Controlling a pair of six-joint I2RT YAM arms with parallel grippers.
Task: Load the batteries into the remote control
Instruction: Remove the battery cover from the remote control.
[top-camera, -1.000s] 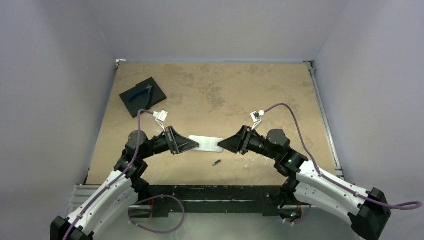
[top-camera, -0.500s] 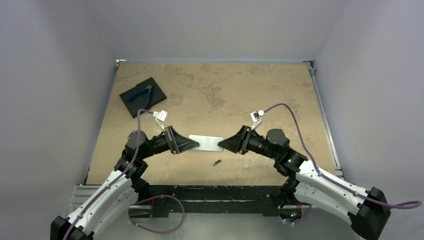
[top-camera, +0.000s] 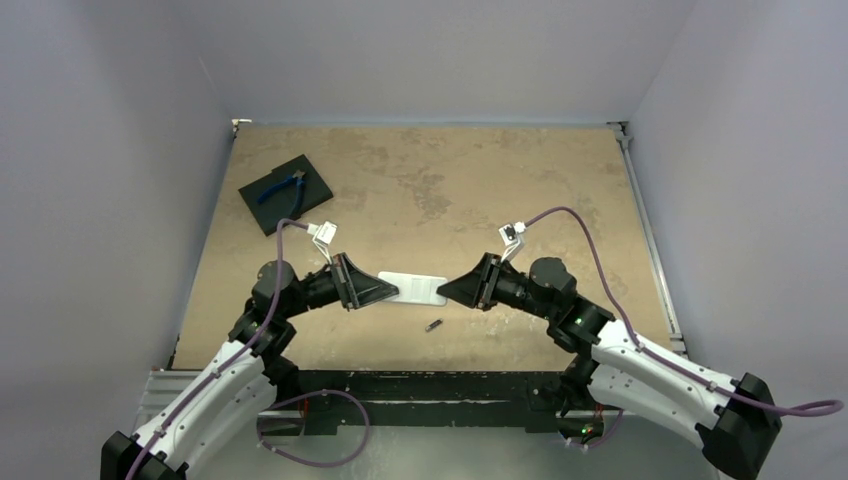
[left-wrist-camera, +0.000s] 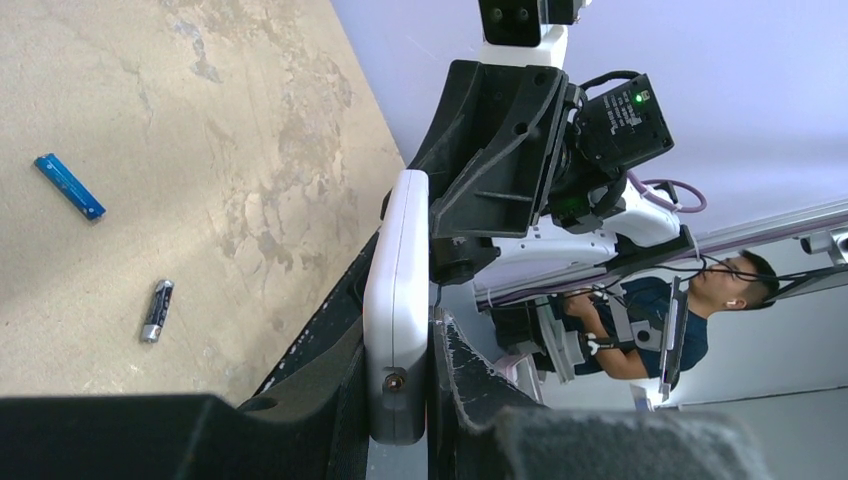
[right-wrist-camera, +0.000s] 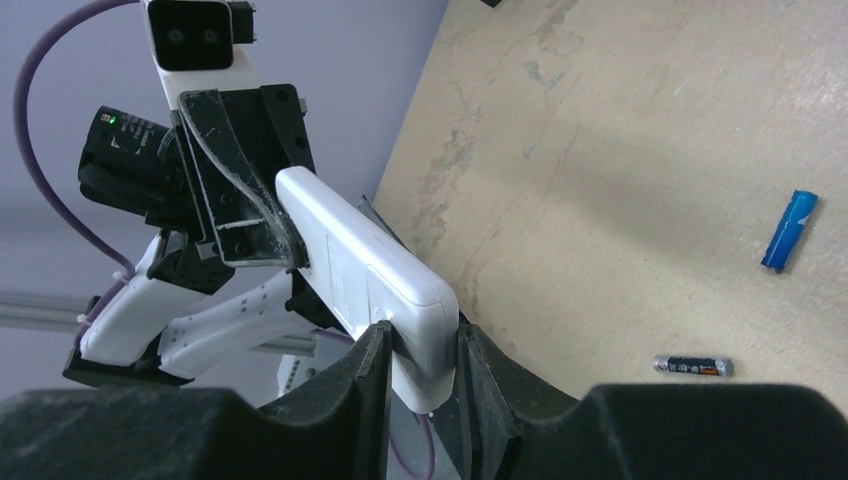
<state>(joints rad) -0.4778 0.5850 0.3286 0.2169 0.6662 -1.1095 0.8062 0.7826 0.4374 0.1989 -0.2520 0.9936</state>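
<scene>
The white remote control (top-camera: 415, 287) is held flat above the table between both arms. My left gripper (top-camera: 392, 290) is shut on its left end, and the left wrist view shows the fingers pressed on both faces of the remote control (left-wrist-camera: 398, 290). My right gripper (top-camera: 445, 290) grips the other end, its fingers (right-wrist-camera: 378, 350) against the remote control (right-wrist-camera: 360, 265). The dark battery (top-camera: 433, 325) lies on the table just below the remote. The blue battery (right-wrist-camera: 789, 231) lies apart from the dark battery (right-wrist-camera: 692, 366); both also show in the left wrist view, blue battery (left-wrist-camera: 69, 186) and dark battery (left-wrist-camera: 157, 311).
A black square pad (top-camera: 288, 193) with blue-handled pliers (top-camera: 283, 187) on it sits at the far left of the table. The table's near edge (top-camera: 420, 372) runs just below the dark battery. Walls enclose the other three sides.
The right gripper's jaws have narrowed onto the remote's right end. The left gripper and the remote have stayed where they were.
</scene>
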